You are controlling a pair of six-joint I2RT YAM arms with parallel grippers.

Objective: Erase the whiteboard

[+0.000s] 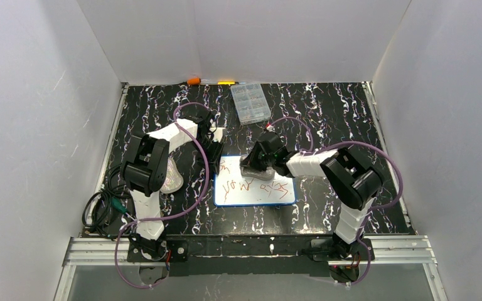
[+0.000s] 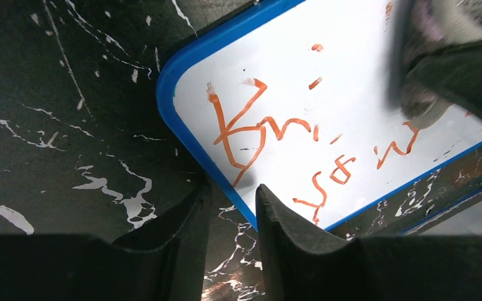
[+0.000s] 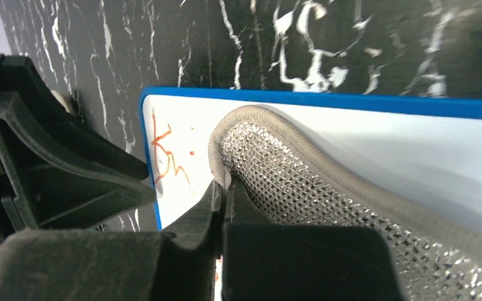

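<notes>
Step in hand: wiping stroke. Right gripper [image 3: 226,191] clamping grey mesh cloth [image 3: 326,200], pressing it onto far part of whiteboard [image 1: 254,188]. Left gripper [image 2: 232,210] standing at board's left edge, fingers narrowly apart, straddling blue rim, apparently bracing board against sliding. Whiteboard lying flat on marbled black table [image 1: 332,119], at centre, between both arms. Orange-brown scribbles [image 2: 245,128] covering left and near portions; strip beside cloth showing clean white. Next move, by judgement: dragging cloth across written areas under steady downward pressure, left arm bracing.
</notes>
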